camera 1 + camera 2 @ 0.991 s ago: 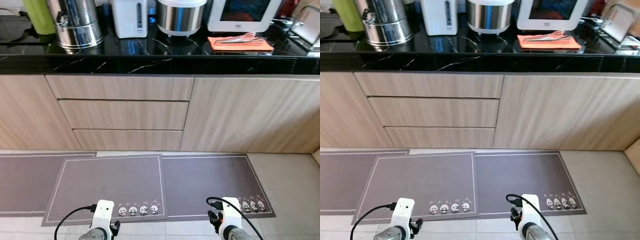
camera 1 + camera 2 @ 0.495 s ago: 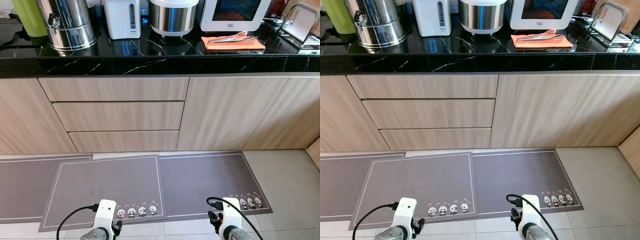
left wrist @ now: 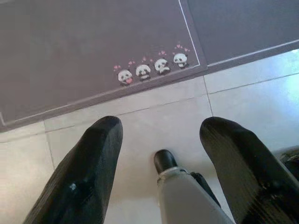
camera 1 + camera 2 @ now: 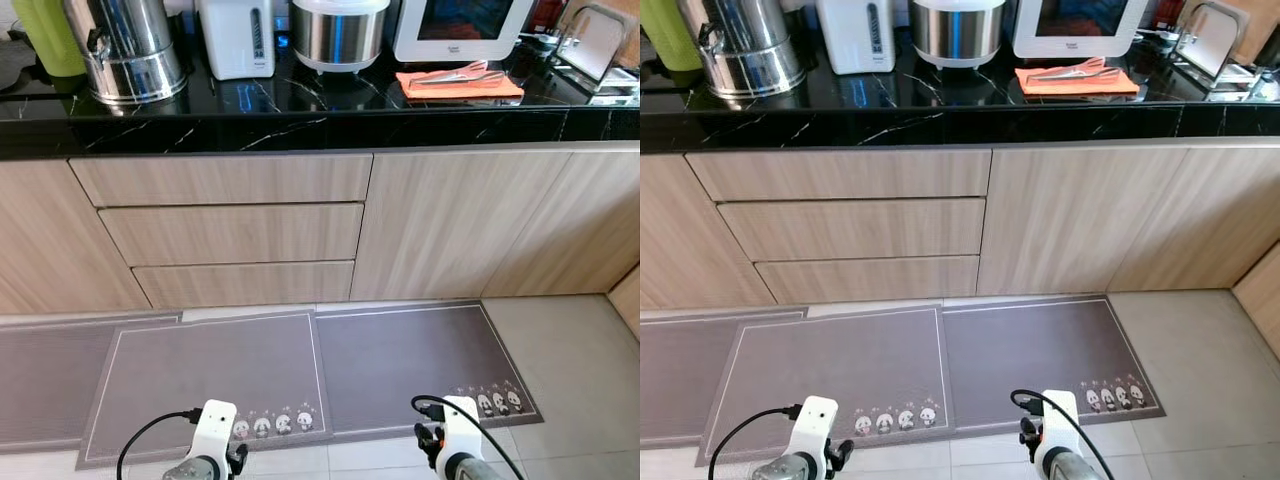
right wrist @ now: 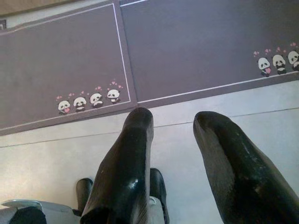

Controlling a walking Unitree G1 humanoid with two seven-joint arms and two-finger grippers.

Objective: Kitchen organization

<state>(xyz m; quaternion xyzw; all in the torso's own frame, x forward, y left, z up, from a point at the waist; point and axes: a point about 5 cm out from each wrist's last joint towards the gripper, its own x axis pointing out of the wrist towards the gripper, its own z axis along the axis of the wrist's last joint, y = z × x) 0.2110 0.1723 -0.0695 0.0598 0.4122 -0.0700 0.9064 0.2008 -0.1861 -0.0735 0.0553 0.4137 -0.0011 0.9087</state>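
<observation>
Well ahead of hands (image 3: 159, 135): countertop (image 4: 300, 105)

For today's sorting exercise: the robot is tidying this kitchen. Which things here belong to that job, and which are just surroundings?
Belongs to the job:
- orange cloth with utensils on it
- steel urn
- white kettle
- rice cooker
- drawers

Just surroundings:
- grey panda mats
- tiled floor
- left hand and right hand, idle and open

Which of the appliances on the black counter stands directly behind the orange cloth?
The white microwave, at the right; the orange cloth lies just before it, while the other appliances stand further left.
</observation>
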